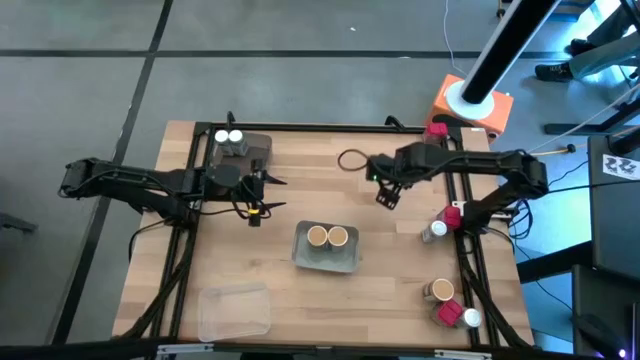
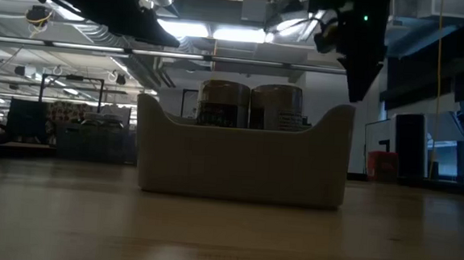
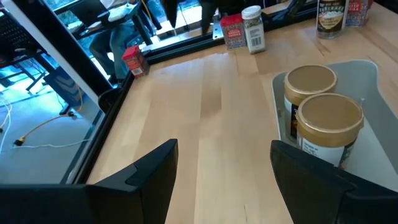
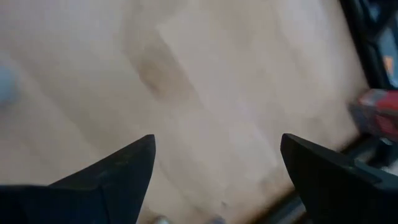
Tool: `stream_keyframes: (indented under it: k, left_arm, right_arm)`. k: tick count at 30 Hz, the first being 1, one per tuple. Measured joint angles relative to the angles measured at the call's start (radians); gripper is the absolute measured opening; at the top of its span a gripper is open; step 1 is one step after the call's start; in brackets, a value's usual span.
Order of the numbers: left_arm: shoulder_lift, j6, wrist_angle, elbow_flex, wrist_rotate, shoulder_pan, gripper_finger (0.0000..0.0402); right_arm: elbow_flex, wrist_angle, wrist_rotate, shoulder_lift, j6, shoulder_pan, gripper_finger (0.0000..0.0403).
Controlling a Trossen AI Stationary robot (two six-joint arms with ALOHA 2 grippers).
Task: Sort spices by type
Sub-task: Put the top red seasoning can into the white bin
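Two round tan-lidded jars (image 1: pixel 328 237) stand in a grey tray (image 1: pixel 305 258) at mid-table. Two white-capped jars (image 1: pixel 229 137) stand in a second grey tray (image 1: pixel 255 150) at the far left. Along the right edge stand loose spices: a red box (image 1: pixel 452 215), a white-capped jar (image 1: pixel 437 231), a tan-lidded jar (image 1: pixel 441 290) and another red box (image 1: pixel 449 315). My left gripper (image 3: pixel 224 168) hangs open above bare wood, left of the tan-lidded jars (image 3: pixel 323 106). My right gripper (image 1: pixel 385 197) is open, high above bare table beyond the middle tray.
A clear tray (image 1: pixel 235 310) lies at the near left. A further red box (image 1: pixel 435 130) stands at the far right corner, by an orange stand. Black frame rails (image 1: pixel 470 270) run along the table's sides. Bare wood lies between the trays.
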Motion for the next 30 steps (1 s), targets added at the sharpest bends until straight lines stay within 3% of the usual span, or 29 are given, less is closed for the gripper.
stream_keyframes:
  k: [18,30]
  left_arm:
    - [0.0,0.001,0.003,0.0,0.0,0.0,0.0239]
    - [0.0,0.027,0.005,0.0,0.0,0.0,0.0239]
  right_arm:
    - [0.0,-0.05,0.177,0.002,-0.416,-0.308,0.0344]
    - [0.0,0.031,0.187,0.023,-0.551,-0.536,0.0344]
